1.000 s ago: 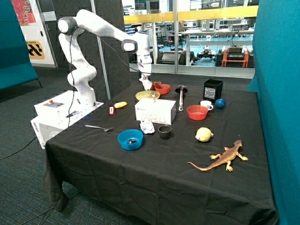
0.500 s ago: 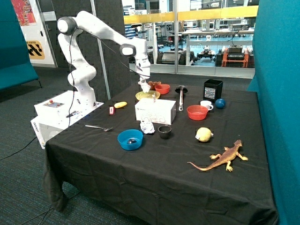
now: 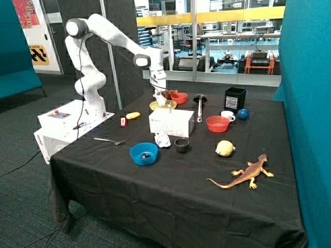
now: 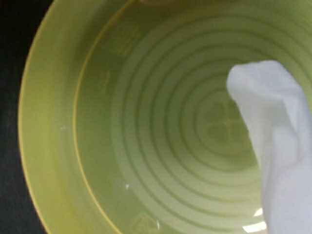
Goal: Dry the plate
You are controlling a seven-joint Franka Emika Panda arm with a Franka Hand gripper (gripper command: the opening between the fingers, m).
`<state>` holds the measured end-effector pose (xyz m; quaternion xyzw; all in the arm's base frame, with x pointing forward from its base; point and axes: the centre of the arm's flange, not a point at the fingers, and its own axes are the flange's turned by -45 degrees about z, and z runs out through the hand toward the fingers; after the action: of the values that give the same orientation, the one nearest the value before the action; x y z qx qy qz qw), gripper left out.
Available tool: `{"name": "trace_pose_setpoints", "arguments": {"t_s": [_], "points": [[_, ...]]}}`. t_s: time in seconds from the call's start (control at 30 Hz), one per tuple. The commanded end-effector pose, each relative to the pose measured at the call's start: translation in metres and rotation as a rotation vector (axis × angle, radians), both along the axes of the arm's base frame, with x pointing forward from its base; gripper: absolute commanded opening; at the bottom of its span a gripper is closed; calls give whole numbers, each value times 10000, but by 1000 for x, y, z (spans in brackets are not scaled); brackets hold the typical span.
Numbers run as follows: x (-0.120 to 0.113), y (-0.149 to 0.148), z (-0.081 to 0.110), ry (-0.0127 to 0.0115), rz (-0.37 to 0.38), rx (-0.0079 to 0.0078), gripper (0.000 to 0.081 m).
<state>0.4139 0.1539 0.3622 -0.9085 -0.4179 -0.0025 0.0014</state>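
Wiping looks to be the step in hand: the gripper (image 3: 160, 95) hangs low over the plate (image 3: 162, 105), which sits toward the far edge of the table (image 3: 170, 196), just behind the white box (image 3: 171, 122) and beside a red-orange bowl (image 3: 179, 97). A white cloth (image 4: 280, 146) is pinched in the gripper and dangles onto the plate; the wrist view shows it lying over one side of the ribbed yellow-olive well, near the centre mark. Most of the well is still uncovered, so I judge the drying barely begun. The next move calls for pressing the cloth down lightly and sweeping it round the rings and up the sloped wall without shoving the light plate toward the box or the bowl.

The fingers themselves are hidden by the cloth. Whether the cloth actually touches the plastic cannot be told. The box cuts off the plate's near rim in the outside view.
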Motion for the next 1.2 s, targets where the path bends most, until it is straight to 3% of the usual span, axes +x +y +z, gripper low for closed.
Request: {"name": "trace_pose_setpoints", "arguments": {"t_s": [0.0,0.17,0.6,0.77,1.17], "points": [[-7,23,-14,34,98,-47,0],[-16,18,-20,34,-62,-46,0],[-29,-38,-37,37,-1445,-44,0],[-17,-57,-40,38,-1804,-43,0],[32,-57,-44,39,-2281,-43,0]]}}
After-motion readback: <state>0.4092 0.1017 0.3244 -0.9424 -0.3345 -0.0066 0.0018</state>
